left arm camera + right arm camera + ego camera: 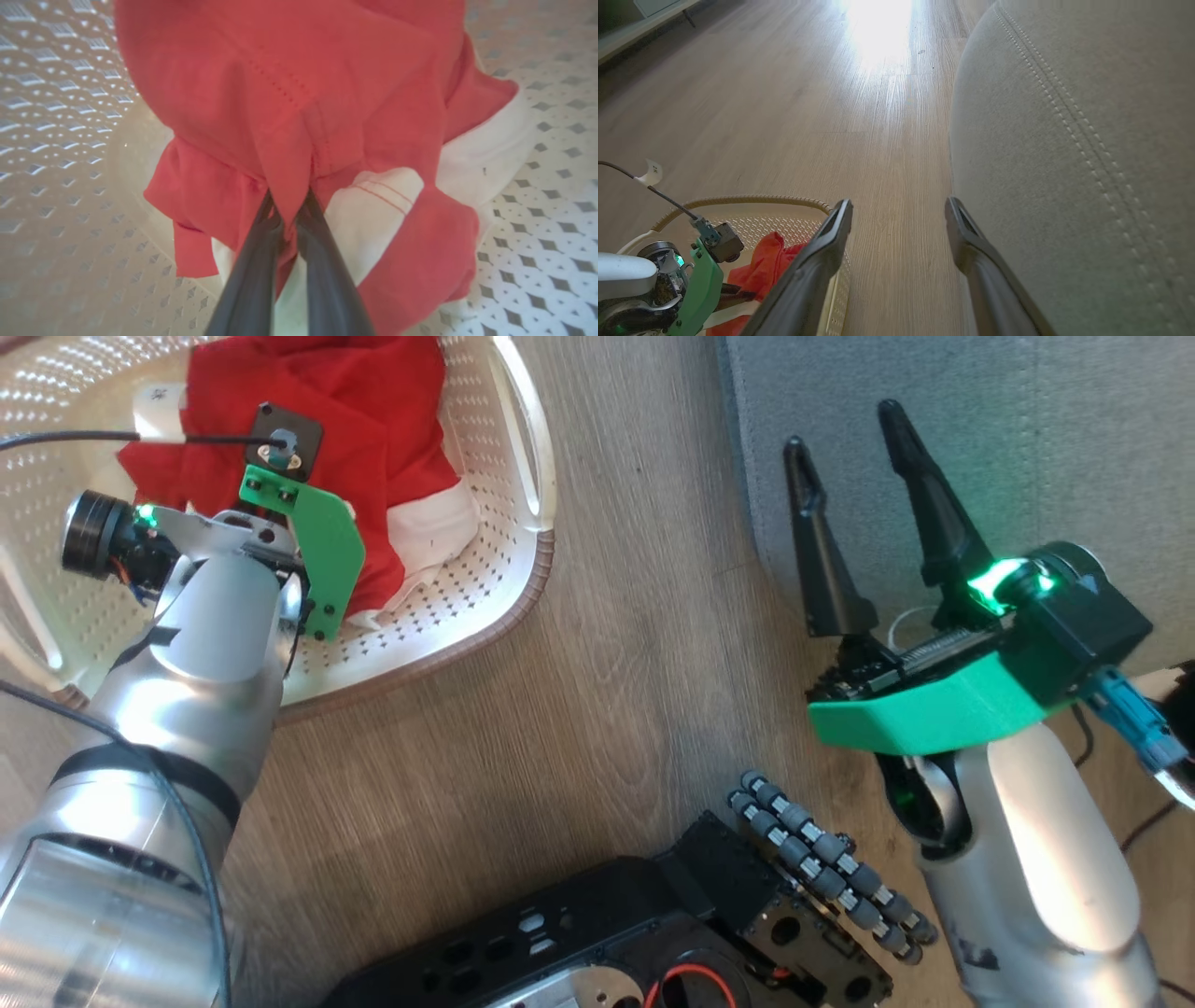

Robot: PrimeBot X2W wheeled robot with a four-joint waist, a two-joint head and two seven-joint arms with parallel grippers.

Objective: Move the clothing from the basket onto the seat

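The left gripper (287, 200) is down in the basket (485, 607), its fingers drawn nearly together on a fold of the red clothing (280, 93), the fabric pinched between them; the heap rises at twelve o'clock from the jaws in the left wrist view, a white band trailing toward four o'clock; in the head view the basket sits at ten o'clock, the seat (1027, 429) at two o'clock, bare floor (607, 663) between, so the carry should run toward three o'clock; the right gripper (845, 429) stands wide and empty by the seat's edge, nearer the seat; no brand reads; a white tag (650, 171) on the cable bears a mark too small to tell.
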